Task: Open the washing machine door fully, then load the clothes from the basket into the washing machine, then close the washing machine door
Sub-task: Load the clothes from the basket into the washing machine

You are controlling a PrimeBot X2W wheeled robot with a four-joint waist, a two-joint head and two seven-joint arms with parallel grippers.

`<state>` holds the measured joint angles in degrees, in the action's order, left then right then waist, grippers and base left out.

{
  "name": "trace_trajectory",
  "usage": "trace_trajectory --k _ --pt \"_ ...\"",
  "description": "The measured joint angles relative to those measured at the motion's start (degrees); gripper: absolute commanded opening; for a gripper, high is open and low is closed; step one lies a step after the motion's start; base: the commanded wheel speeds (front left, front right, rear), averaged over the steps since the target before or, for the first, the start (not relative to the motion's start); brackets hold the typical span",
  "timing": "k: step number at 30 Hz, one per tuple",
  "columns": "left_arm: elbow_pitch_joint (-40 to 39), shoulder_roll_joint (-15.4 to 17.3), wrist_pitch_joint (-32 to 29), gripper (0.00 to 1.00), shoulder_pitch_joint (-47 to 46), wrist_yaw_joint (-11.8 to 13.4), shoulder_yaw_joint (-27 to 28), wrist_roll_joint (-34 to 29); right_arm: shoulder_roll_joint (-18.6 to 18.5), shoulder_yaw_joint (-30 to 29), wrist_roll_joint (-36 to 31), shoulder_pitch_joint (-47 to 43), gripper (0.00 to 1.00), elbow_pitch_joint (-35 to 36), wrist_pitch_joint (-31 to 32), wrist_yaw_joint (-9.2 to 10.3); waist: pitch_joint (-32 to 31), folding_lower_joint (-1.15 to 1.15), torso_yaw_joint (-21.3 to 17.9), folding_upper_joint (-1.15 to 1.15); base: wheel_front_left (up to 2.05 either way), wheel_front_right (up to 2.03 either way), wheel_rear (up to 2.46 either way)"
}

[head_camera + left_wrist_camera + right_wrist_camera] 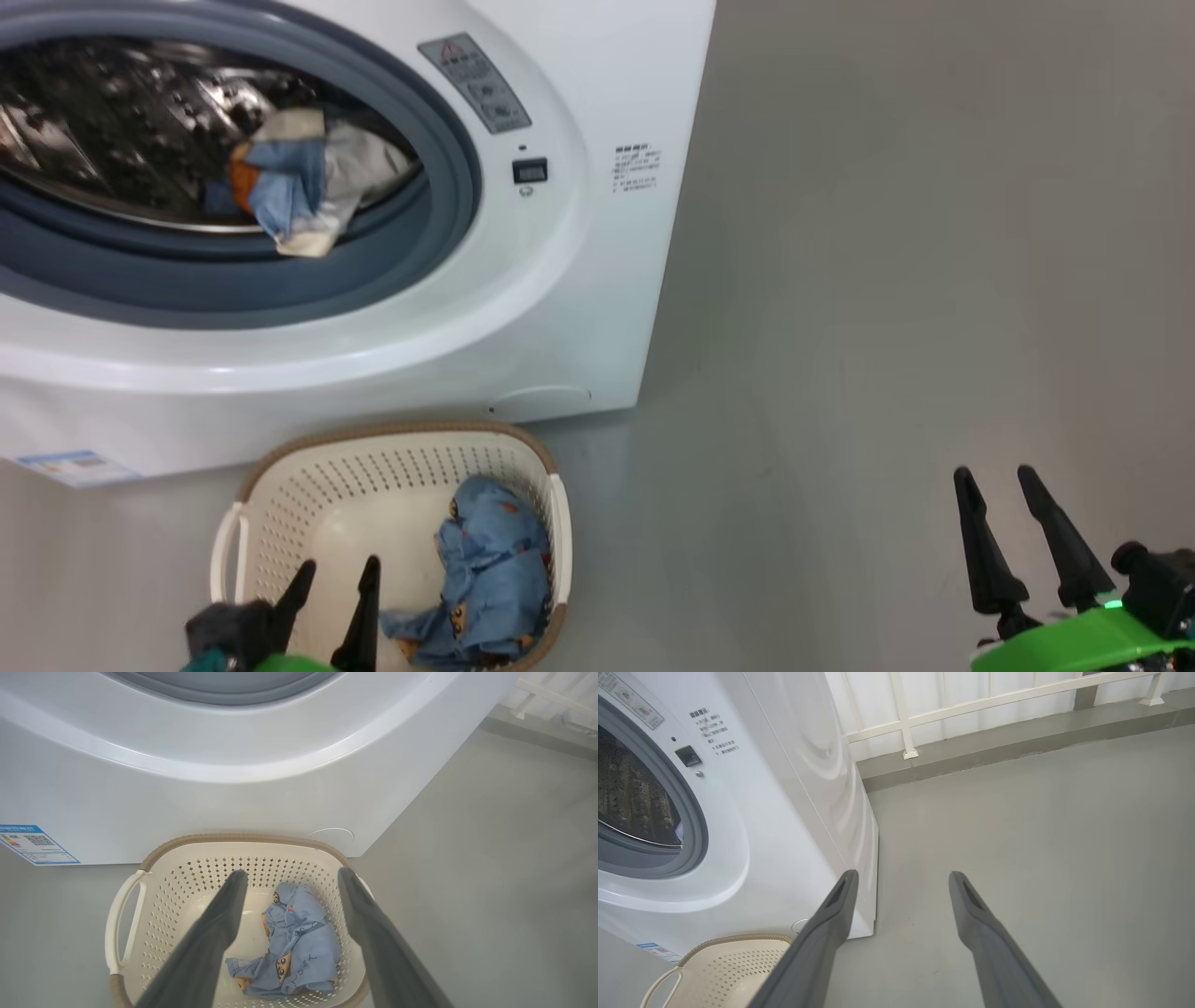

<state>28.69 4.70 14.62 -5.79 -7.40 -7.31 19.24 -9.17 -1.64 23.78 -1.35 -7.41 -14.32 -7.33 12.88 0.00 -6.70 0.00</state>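
Clothes (495, 569) are mid-load. Head view: one piece sits in the drum (112, 103) of the washing machine (560, 308), maybe hanging over its edge, and another bundle is in the basket (392, 434). Left wrist view: left tool (293, 871) spread above that bundle, so I'd say next it needs to drop and pinch. Right wrist view: right tool (902, 873) spread, empty, over the floor (1064, 858).
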Motion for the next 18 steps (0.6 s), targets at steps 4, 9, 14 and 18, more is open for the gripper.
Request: trace_trajectory --k 4,9,14,18 --pt "5.0 1.0 0.0 1.00 -5.1 0.0 -3.3 1.8 0.7 -0.4 -0.1 2.0 1.00 0.4 0.0 0.00 2.9 0.00 -0.1 0.00 0.00 0.00 0.00" --pt "12.4 2.0 0.0 1.00 -11.9 0.0 -8.4 3.9 1.8 -0.6 -0.5 4.8 1.00 0.7 0.0 0.00 6.8 0.00 -0.3 0.00 0.00 0.00 0.00" --pt "19.3 2.7 0.0 1.00 -18.3 0.0 -13.9 6.0 2.3 -0.3 -0.6 8.0 1.00 1.2 0.0 0.00 10.8 0.00 -0.7 0.00 0.00 0.00 0.00" --pt "23.7 3.5 0.0 1.00 -22.0 0.0 -17.8 8.4 2.5 1.1 -0.7 10.5 1.00 1.2 0.0 0.00 13.9 0.00 -1.2 0.00 0.00 0.00 0.00"
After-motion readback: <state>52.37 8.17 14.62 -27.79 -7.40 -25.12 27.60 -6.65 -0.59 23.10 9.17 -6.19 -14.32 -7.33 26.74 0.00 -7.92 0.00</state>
